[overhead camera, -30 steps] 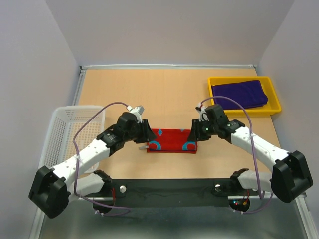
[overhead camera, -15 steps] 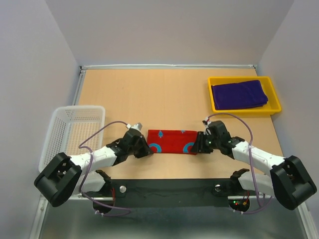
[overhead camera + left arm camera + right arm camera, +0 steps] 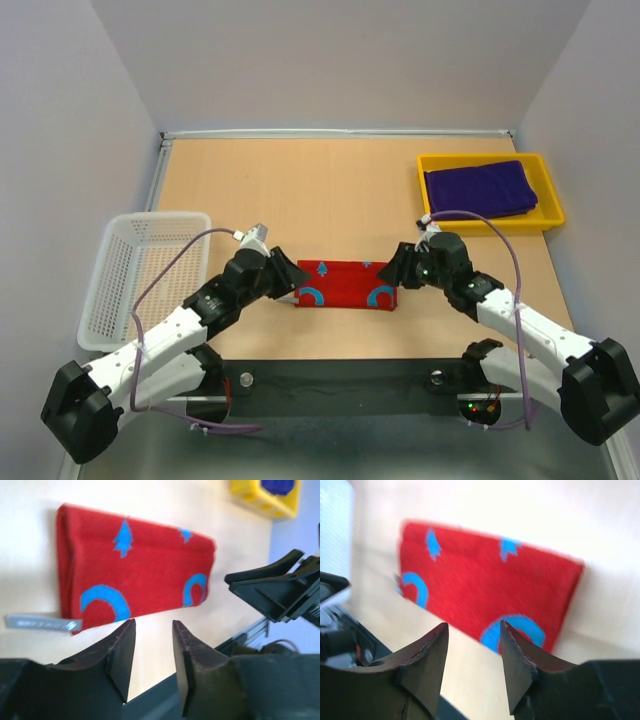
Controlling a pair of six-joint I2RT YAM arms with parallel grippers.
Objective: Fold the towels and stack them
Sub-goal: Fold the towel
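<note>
A red towel (image 3: 345,284) with light-blue marks lies folded into a long strip on the table between my two arms. It fills the left wrist view (image 3: 135,580) and the right wrist view (image 3: 490,587). My left gripper (image 3: 289,277) hangs just off its left end, jaws open and empty (image 3: 152,626). My right gripper (image 3: 396,271) hovers off its right end, open too, nothing between its fingers (image 3: 473,626). A purple towel (image 3: 480,188) lies folded in the yellow tray (image 3: 553,216) at the back right.
A white mesh basket (image 3: 140,272) stands at the left table edge beside my left arm. A grey label (image 3: 42,623) sticks out from the red towel's near left corner. The black base rail (image 3: 340,385) runs along the near edge.
Half a second ago both grippers were already raised at the red towel's ends. Now both are still in about the same place, and their jaws stand open. The towel lies as before.
</note>
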